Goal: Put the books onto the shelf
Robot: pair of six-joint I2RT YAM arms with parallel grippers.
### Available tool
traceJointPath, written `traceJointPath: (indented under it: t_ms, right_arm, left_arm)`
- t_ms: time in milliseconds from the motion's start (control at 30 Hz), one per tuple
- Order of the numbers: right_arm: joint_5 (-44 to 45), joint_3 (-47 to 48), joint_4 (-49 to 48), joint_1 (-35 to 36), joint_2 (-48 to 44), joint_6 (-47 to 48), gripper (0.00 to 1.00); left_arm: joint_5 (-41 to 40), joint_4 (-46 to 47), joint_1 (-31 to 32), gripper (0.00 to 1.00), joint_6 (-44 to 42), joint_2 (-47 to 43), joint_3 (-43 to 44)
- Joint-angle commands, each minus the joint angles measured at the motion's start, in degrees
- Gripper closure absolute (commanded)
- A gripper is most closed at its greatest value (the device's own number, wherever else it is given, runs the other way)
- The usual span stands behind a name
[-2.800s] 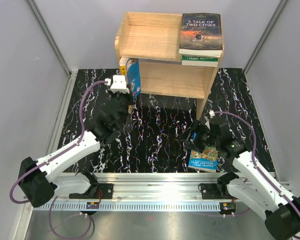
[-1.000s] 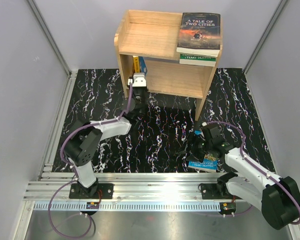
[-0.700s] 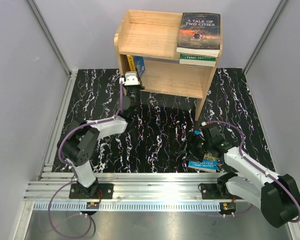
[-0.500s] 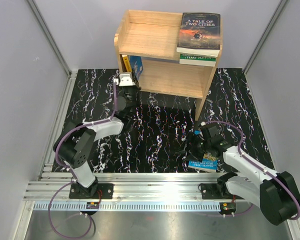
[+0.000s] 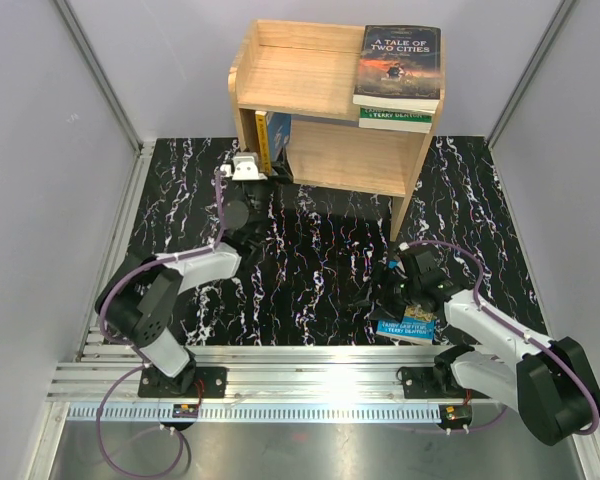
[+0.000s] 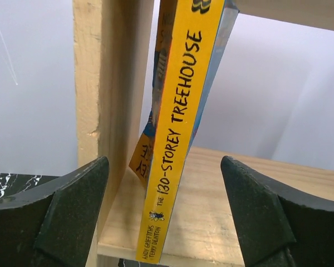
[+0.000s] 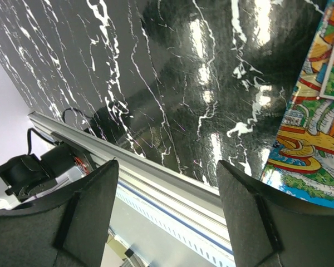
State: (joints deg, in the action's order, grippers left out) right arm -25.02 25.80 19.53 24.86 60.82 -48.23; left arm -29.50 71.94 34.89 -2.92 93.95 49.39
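On the top of the light-wood shelf point(image 5: 290, 75), at the right, the dark "A Tale of Two Cities" point(image 5: 400, 62) lies on a green book point(image 5: 395, 118). A blue book with a yellow spine point(image 5: 273, 143) stands on end at the left of the lower tier, leaning a little by the side post. My left gripper point(image 5: 265, 172) is open just in front of it. In the left wrist view the spine point(image 6: 175, 156) shows between the fingers point(image 6: 72, 211), untouched. Another blue cartoon-covered book point(image 5: 408, 325) lies flat on the mat. My right gripper point(image 5: 383, 292) hangs open by its left edge, gripping nothing.
A black marbled mat point(image 5: 320, 250) covers the floor. An aluminium rail point(image 7: 156, 178) runs along the near edge, close under the right gripper point(image 7: 167, 211). Grey walls close in both sides. The left part of the shelf top and the right part of the lower board point(image 6: 256, 183) are bare wood.
My left gripper has opened and let go of the yellow-spined blue book in the lower tier. The right arm has come down toward the mat.
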Motion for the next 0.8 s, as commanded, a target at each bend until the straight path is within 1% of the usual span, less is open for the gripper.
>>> traceJointPath:
  t_ms: [0,200,267,333,400,467,500,667,700,733,767]
  right_arm:
    - [-1.0,2.06,-2.39,0.19,0.0,0.68,0.22]
    - [-1.09,1.71,-3.53,0.19,-0.61,-0.2,0.22]
    - [-1.09,1.45,-4.06,0.19,-0.87,-0.46,0.22]
    - [-1.0,1.27,-4.41,0.19,-1.23,-0.81,0.22]
    - [-0.74,1.36,-3.98,0.19,-1.84,-0.9,0.22]
    - [-0.39,1.88,-3.62,0.19,-3.06,-0.82,0.22]
    - [0.05,2.06,-3.19,0.27,-3.42,-0.82,0.22]
    - [0.49,3.02,-2.39,0.19,-5.36,-0.9,0.22]
    - [0.75,3.29,-1.78,0.19,-5.71,-0.99,0.22]
    - [1.02,3.64,-1.17,0.19,-6.41,-0.9,0.22]
    - [1.46,4.6,-0.46,0.19,-6.93,-0.82,0.22]
  left_arm:
    - [-5.39,2.68,-1.58,0.11,1.07,-5.0,-1.13]
    - [-5.75,-3.2,-1.58,0.1,2.74,-10.27,-2.98]
    - [-5.84,-5.92,-1.5,0.1,5.11,-12.81,-3.77]
    - [-5.4,-8.65,-1.5,0.07,7.21,-15.01,-4.3]
    - [-4.61,-14.26,-1.5,0.01,9.49,-18.61,-4.82]
    - [-3.47,-20.66,-1.5,0.01,10.3,-20.99,-4.82]
    - [-2.42,-22.35,-1.24,0.01,10.56,-23.35,-5.09]
    - [-2.06,-31.85,-0.27,0.01,11.97,-29.78,-6.32]
    - [-1.8,-33.69,-0.09,0.01,13.01,-32.14,-6.32]
    - [-1.71,-37.97,0.08,0.01,13.63,-33.21,-6.15]
    - [0.03,-41.24,0.61,0.01,14.51,-34.09,-5.8]
